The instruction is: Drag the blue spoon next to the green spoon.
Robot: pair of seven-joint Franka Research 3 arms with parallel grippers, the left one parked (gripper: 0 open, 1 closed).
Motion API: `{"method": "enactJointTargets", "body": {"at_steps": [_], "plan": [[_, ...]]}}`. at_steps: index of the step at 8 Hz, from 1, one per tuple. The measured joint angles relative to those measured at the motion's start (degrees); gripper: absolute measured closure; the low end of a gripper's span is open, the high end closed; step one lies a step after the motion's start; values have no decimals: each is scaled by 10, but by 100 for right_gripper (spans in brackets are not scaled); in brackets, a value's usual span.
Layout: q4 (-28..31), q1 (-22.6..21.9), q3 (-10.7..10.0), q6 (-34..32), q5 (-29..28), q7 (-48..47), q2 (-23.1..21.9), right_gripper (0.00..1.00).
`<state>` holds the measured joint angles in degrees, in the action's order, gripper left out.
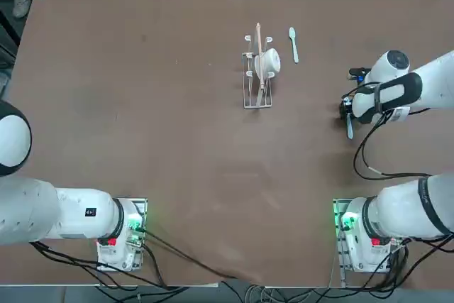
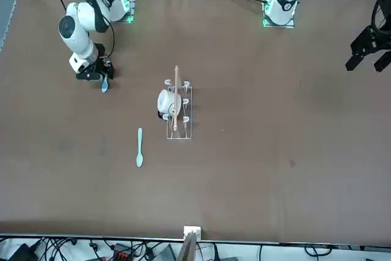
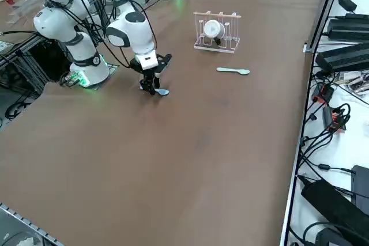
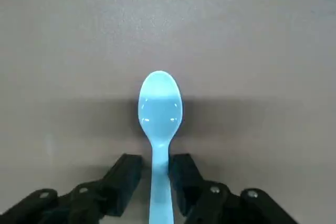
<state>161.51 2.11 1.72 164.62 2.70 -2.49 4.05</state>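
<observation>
At right of the top view, the right gripper (image 4: 160,179) had its jaws closing on the blue spoon's thin handle; light, stiff, slippery plastic, probably.

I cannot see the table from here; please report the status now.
Right end effector low at the table, closing on the blue spoon handle. Green spoon lies apart, beside the rack holding a cup. Path between looks clear.

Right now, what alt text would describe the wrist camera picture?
A light blue plastic spoon lies on a brown table, bowl pointing away, its handle between the right gripper's two black fingertips.
</observation>
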Motion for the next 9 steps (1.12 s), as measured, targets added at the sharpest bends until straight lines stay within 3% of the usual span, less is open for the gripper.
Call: {"method": "enactJointTargets", "body": {"at_steps": [2,5,9], "plan": [[0,0,0,-3,0,0,-1,64],[1,0,0,-12,0,0,-10,85],[0,0,0,-12,0,1,-11,85]]}}
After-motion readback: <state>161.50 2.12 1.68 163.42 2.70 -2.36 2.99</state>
